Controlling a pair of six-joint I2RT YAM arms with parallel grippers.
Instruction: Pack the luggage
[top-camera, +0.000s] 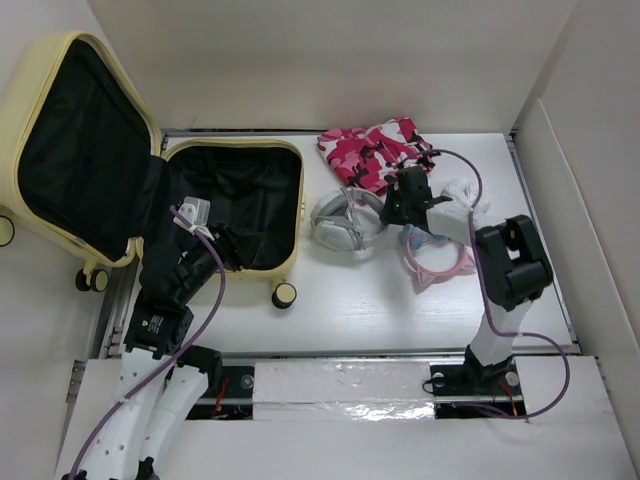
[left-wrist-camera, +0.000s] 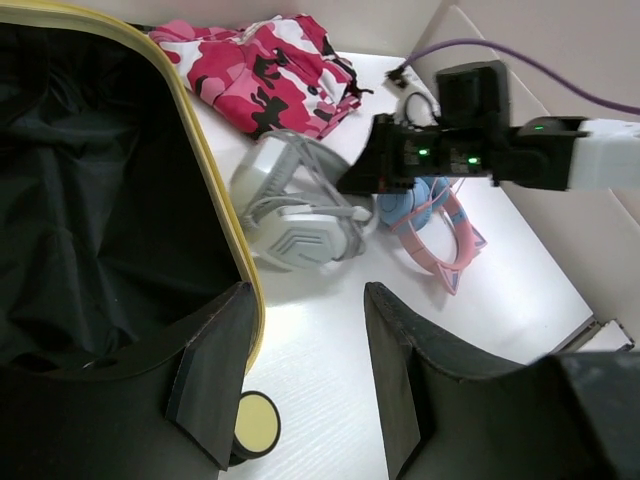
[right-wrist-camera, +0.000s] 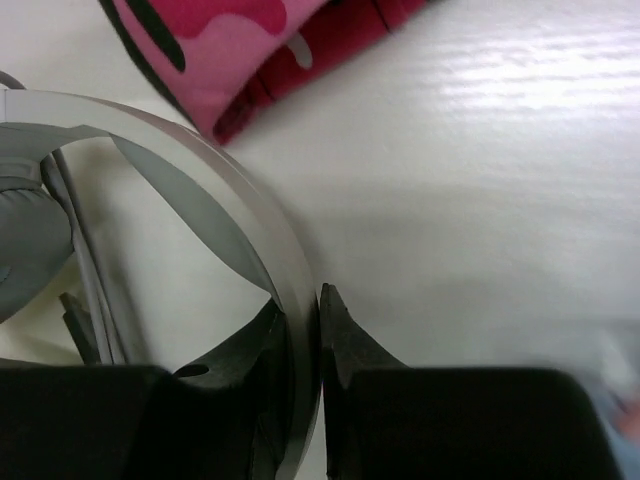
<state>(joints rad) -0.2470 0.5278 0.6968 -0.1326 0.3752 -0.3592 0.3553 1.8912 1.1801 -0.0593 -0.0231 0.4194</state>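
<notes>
- Pinching the headband of the grey headphones (top-camera: 345, 225), our right gripper (right-wrist-camera: 318, 300) is nearly closed on it.
- Our left gripper (left-wrist-camera: 308, 292) gapes wide, empty, over the luggage (top-camera: 299, 210) rim.
- The luggage lies open on our left, one wheel cut off at the frame edge.

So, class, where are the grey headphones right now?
In the top view, the grey headphones lie just right of the luggage, headband pinched by the right gripper.

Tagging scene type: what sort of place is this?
Probably a lab robot cell, not a home: white table walled by plain panels, left arm and right arm bolted at its edge, staged props like the luggage and grey headphones.
</notes>
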